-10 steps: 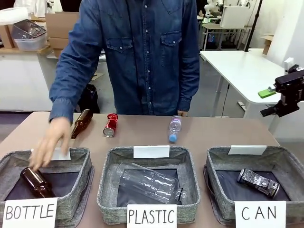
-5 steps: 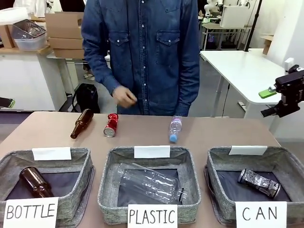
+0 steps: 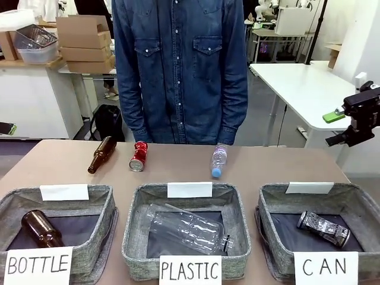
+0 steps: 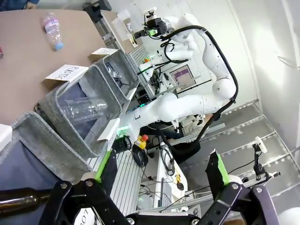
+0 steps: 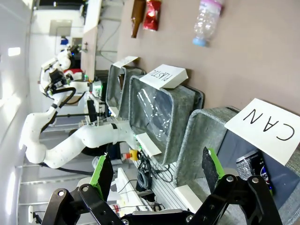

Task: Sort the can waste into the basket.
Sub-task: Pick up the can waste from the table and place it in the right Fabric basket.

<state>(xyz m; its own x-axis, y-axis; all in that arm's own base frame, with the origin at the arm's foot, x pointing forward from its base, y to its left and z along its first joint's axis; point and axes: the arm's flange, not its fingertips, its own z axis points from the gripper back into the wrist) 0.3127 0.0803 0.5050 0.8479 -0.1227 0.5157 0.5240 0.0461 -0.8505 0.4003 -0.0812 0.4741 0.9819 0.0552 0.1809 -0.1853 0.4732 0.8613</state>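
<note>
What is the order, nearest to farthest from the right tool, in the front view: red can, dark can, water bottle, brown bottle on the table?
From the right tool:
1. dark can, in the CAN basket.
2. water bottle, far middle.
3. red can, left of middle.
4. brown bottle, farther left.

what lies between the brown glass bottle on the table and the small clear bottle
The red metal can with a silver top, lying beside the brown glass bottle; bare tabletop beyond it, per the front view.

The front camera looks across the brown table (image 3: 285,166) at the person (image 3: 178,71), while both rolled wrist cameras share its grey fabric baskets (image 3: 133,237).
</note>
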